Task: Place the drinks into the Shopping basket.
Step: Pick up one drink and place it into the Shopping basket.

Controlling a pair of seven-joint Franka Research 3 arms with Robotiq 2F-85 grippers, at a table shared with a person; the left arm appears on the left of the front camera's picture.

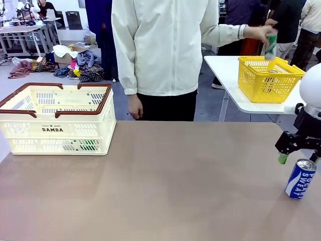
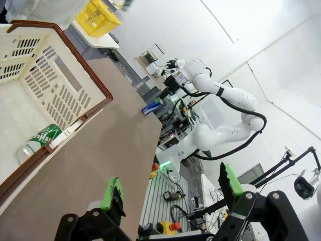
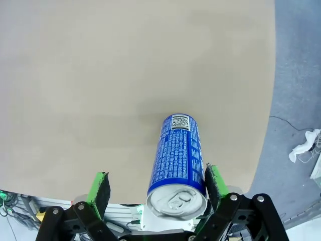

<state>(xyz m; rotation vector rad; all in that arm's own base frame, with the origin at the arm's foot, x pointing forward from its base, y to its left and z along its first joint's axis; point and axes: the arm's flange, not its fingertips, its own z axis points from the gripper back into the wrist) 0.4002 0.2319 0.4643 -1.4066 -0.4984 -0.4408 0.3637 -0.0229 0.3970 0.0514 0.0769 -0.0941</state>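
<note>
A blue-and-white "Sweat" can [image 1: 300, 179] stands upright near the table's right edge. My right gripper [image 1: 299, 158] hovers just above it, open. In the right wrist view the can [image 3: 178, 160] sits between my spread green pads [image 3: 101, 186], closer to the right one, and neither pad presses on it. The cream Shopping basket [image 1: 55, 118] with its brown rim stands at the far left, a green can [image 1: 89, 145] lying inside it. In the left wrist view my left gripper [image 2: 170, 188] is open and holds nothing, off to the side of the basket [image 2: 60, 90] and the green can [image 2: 42, 138].
A person in a white jacket stands at the far side; one hand [image 1: 258, 32] holds a green can [image 1: 271, 44] over a yellow basket [image 1: 268, 78] on a white side table. The brown tabletop [image 1: 160, 186] lies bare between basket and blue can.
</note>
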